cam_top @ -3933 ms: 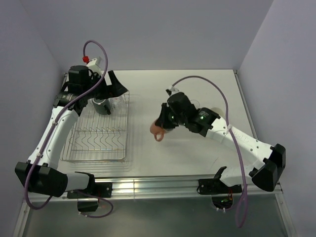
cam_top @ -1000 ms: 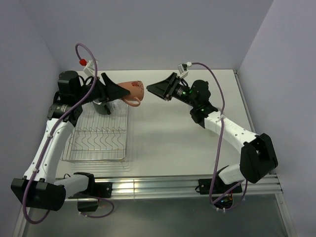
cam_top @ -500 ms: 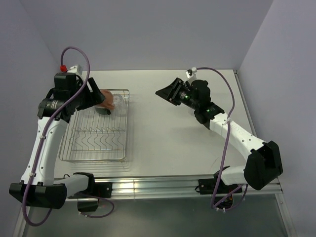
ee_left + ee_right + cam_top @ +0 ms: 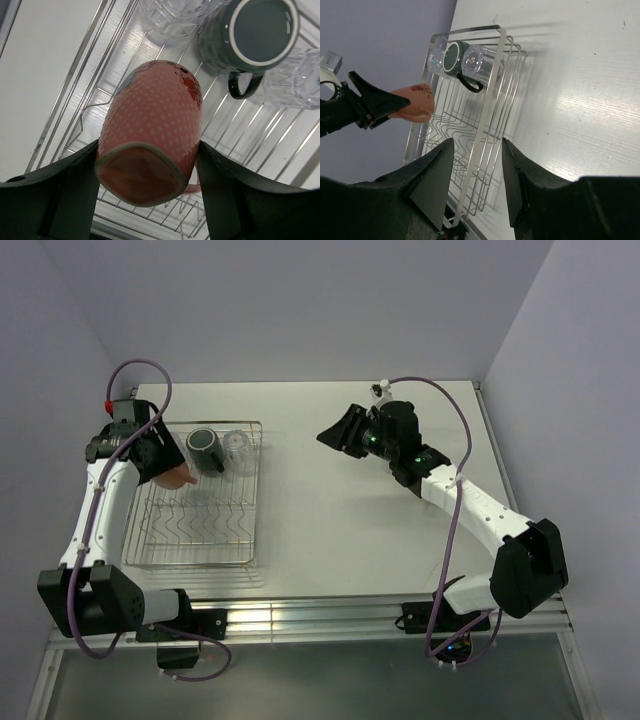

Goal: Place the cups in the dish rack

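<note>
Pinching the orange mug (image 4: 155, 125) in the left pincer (image 4: 147, 150), one finger on each flank, clamped near the end closest to the wrist camera. Carrying it tilted, handle peeking out low on the right, red flower print on its side. Hanging it over the rack (image 4: 190, 562), left half, toward the far end, above the wavy prongs. Touching the wire or just clear of it: cannot tell.

From the right wrist view, orange mug poking out past the left pincer's black fingers (image 4: 375, 102), just inside the rack's left edge.

Further along, at the rack's far end, a black mug (image 4: 250, 32), upside down with its base toward the left wrist camera and its handle pointing at the prongs. Flanking it, a tumbler (image 4: 436, 60) on one side and a second tumbler (image 4: 474, 57) on the other, both just beside it. Orange mug near the black one, apart from it.

Over on the right, right pincer (image 4: 477, 142) partly open, raised above the counter (image 4: 360, 520) and aimed at the rack. Well apart from rack and cups alike.
</note>
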